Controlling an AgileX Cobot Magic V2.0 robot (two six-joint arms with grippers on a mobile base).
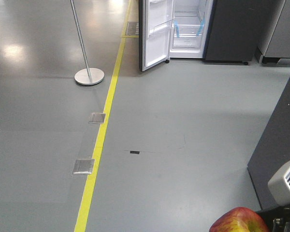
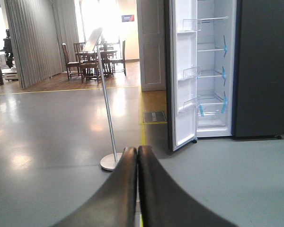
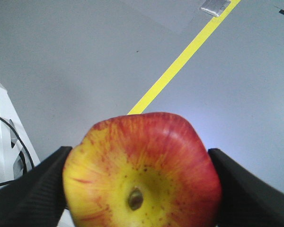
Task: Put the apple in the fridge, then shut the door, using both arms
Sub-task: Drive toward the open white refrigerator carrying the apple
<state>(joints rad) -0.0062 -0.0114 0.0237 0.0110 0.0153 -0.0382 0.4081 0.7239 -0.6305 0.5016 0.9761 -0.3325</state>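
The apple (image 3: 142, 161) was held at its sides by the right tool (image 3: 142, 189), low and near in the front view. The left tool (image 2: 137, 158) was seen pressed shut on nothing. The fridge (image 1: 188, 29) stood far across the floor, its door (image 1: 157, 34) swung open to the left. A firm grip was judged needed for the approach, with the stand (image 1: 89, 75) on the far left passed well clear.

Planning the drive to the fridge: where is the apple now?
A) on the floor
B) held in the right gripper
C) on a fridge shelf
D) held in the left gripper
B: the right wrist view shows the apple clamped in the right gripper; the left gripper is shut and empty.
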